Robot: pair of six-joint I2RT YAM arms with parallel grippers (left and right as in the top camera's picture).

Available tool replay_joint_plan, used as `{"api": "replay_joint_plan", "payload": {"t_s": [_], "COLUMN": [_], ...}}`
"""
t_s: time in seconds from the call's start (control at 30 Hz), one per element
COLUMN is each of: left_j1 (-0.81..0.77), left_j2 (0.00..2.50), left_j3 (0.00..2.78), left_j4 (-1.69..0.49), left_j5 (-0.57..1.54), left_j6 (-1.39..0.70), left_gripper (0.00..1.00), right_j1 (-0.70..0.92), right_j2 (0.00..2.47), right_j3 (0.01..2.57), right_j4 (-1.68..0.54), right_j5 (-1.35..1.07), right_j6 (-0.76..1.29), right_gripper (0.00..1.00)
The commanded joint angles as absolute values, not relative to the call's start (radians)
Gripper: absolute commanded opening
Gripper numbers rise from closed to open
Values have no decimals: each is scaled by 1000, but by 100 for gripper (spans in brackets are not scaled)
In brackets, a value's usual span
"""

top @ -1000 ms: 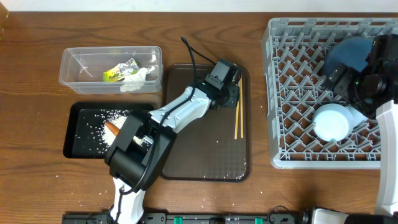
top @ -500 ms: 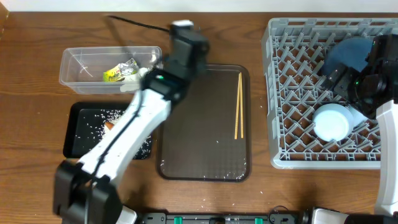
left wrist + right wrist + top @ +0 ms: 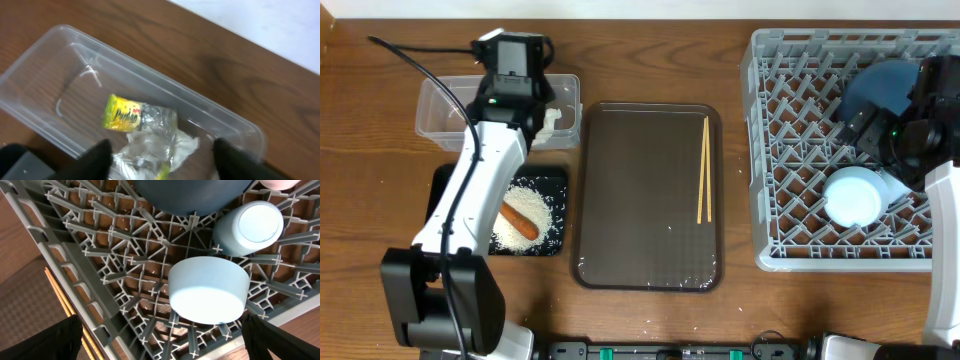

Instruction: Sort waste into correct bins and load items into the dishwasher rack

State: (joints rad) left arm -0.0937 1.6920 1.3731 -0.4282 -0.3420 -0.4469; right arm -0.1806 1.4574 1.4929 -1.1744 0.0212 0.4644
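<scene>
My left gripper hangs released over the clear plastic rectangular tub, far left, yellow-green printed wrapper inside. My right gripper gapes wide over the grey plastic lattice rack.

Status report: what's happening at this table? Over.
Left end effector open above clear plastic tub, yellow-green wrapper inside. Right end effector open over grey plastic rack. Wooden chopsticks lie unobstructed on brown tray.

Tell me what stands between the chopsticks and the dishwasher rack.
Nothing visible does. The chopsticks lie near the right edge of the brown tray, and only a strip of bare table separates that tray from the rack.
</scene>
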Motion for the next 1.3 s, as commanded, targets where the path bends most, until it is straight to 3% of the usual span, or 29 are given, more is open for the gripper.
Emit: {"api": "replay_joint_plan", "payload": {"t_s": [0.0,0.4,0.6,0.83,1.03,1.27], "left_j1": [-77,-81,-58,169,337,375], "left_j2": [1707,1495,1343,1327,1333,1333], "left_j3": [1378,1378,1378,1377,1377,1377], "left_j4": [-446,-614,-828,-1124,-1224,-1230], "left_j5": [-339,-335,-432,-456,-456,-457], "left_j6": [-458,-518,-523,-920,-941,-941], "left_gripper": [80,91,96,97,98,98], "right_j1": [-185,-185,-185,-184,-185,-185], "right_j2": [1456,1456,1456,1456,1456,1456], "right_j3": [1494,1494,1494,1494,1494,1494], "right_j4": [-1174,-1174,-1174,-1174,-1174,-1174], "right_j5": [22,22,22,22,22,22], "right_j6": [478,478,478,478,478,478], "right_gripper": [99,99,99,99,98,99]}}
